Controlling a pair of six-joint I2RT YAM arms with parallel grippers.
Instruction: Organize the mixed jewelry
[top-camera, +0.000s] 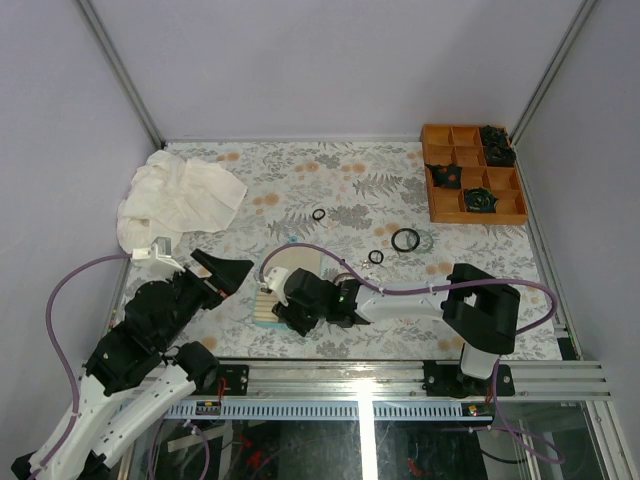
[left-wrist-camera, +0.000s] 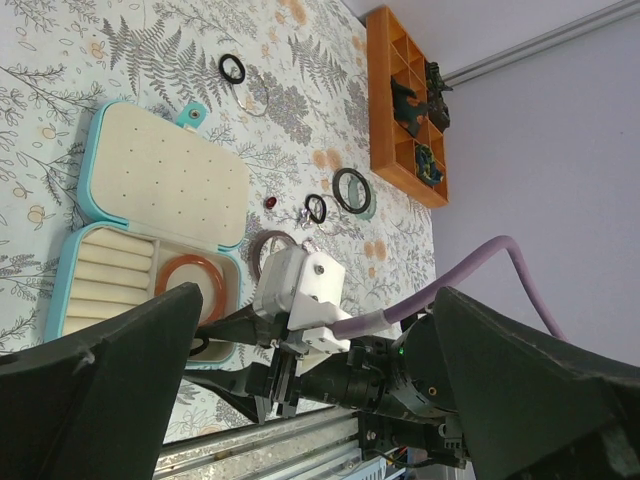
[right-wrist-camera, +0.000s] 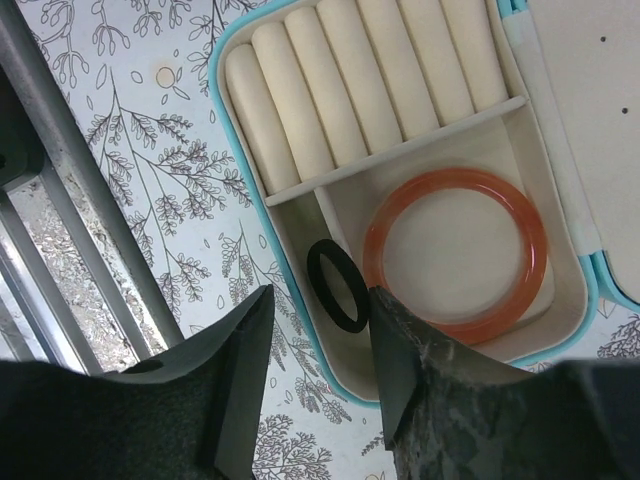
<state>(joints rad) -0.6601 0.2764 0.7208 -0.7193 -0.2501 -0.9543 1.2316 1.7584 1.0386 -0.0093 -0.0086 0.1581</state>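
Note:
The teal case (top-camera: 262, 312) lies open near the table's front; it also shows in the left wrist view (left-wrist-camera: 90, 140) and the right wrist view (right-wrist-camera: 225, 50). A reddish-brown bangle (right-wrist-camera: 455, 183) lies in its compartment, also seen from the left wrist (left-wrist-camera: 195, 260). A small black ring (right-wrist-camera: 314, 280) leans against the compartment wall beside the bangle. My right gripper (top-camera: 285, 300) hovers over it, open, jaws either side of the ring (right-wrist-camera: 320, 295). My left gripper (top-camera: 225, 272) is open and empty left of the case (left-wrist-camera: 320, 400). Loose on the table are a black ring (top-camera: 319, 214), a black bangle (top-camera: 405, 240) and a small black ring (top-camera: 376, 257).
An orange compartment tray (top-camera: 436, 170) with dark clumps stands at the back right. A crumpled white cloth (top-camera: 175, 195) lies at the back left. A metal rail (top-camera: 400, 375) runs along the near edge. Purple cables loop beside both arms.

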